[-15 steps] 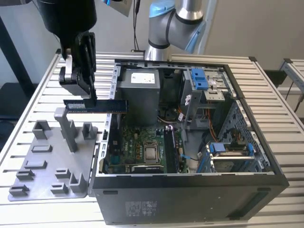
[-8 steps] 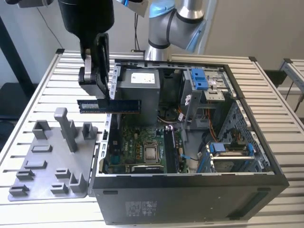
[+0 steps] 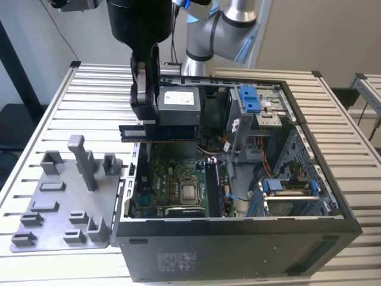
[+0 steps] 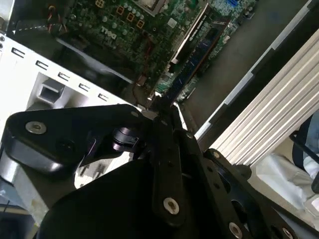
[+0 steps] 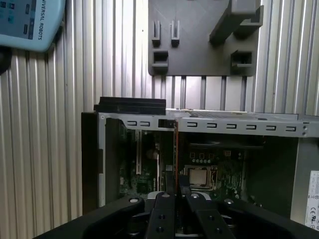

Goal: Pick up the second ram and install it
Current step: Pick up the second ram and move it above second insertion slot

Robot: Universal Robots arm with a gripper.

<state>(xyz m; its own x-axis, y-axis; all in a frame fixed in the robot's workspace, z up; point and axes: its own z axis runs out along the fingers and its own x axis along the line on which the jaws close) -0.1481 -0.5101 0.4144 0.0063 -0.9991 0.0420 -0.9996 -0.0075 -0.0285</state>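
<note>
Black two-finger gripper point(image 3: 144, 122) is clenched on the second ram point(image 3: 172, 132), a thin dark memory stick, held level above the open black computer case point(image 3: 238, 244), over its green motherboard point(image 3: 169, 179). Good seating likely needs the stick parallel to its slot and pressed evenly. Count: one stick gripped, one case, one grey pegged plastic tray point(image 3: 56, 190).

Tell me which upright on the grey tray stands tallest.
The slim capped post on the tray, flanked by two shorter blocks; every other upright is low.
</note>
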